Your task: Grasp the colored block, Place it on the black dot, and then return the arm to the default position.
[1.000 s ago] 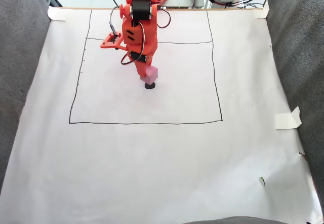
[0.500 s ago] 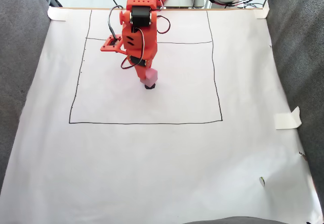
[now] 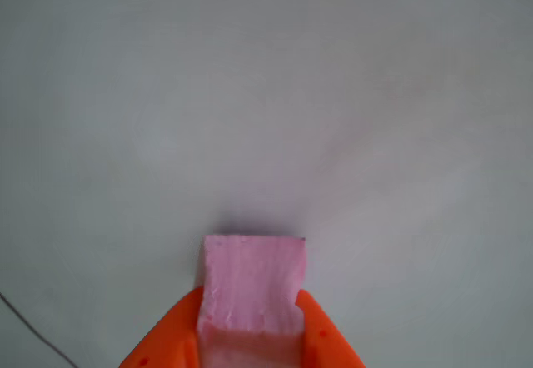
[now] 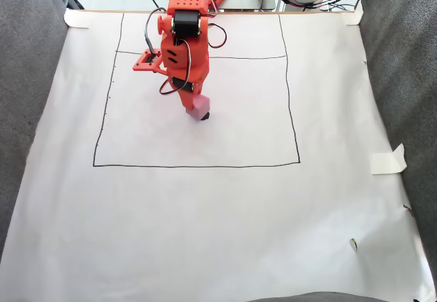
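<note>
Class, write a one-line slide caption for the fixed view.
Orange claw shut on the pink foam block, lowering it onto the black dot inside the drawn square.

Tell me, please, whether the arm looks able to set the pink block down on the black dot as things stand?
Probably yes: the pink block sits gripped in the jaws right over the black dot, mostly covering it, with bare white paper around and nothing between.
</note>
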